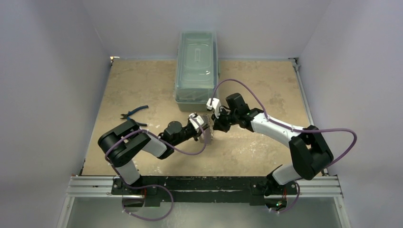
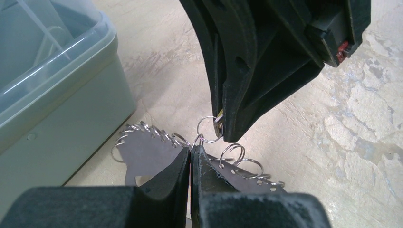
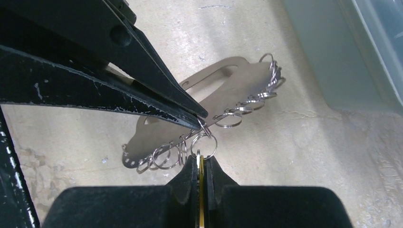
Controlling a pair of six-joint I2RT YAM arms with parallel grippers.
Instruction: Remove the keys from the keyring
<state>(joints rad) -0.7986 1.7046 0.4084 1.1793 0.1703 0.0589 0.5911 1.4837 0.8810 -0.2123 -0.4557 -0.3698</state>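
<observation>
Now left claw (image 2: 191,151) grips keyring (image 3: 223,90), right claw (image 3: 201,159) grips yellow key (image 3: 201,190); bin (image 2: 57,109) beside.

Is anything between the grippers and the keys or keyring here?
Nothing visible. The left gripper is shut on the keyring plate at its edge, the right gripper on the yellow key. Only a small ring links key to plate.

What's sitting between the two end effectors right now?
A small split ring, joining the yellow-headed key in the right end effector to the keyring plate that the left end effector pinches; both wrist views show it.
</observation>
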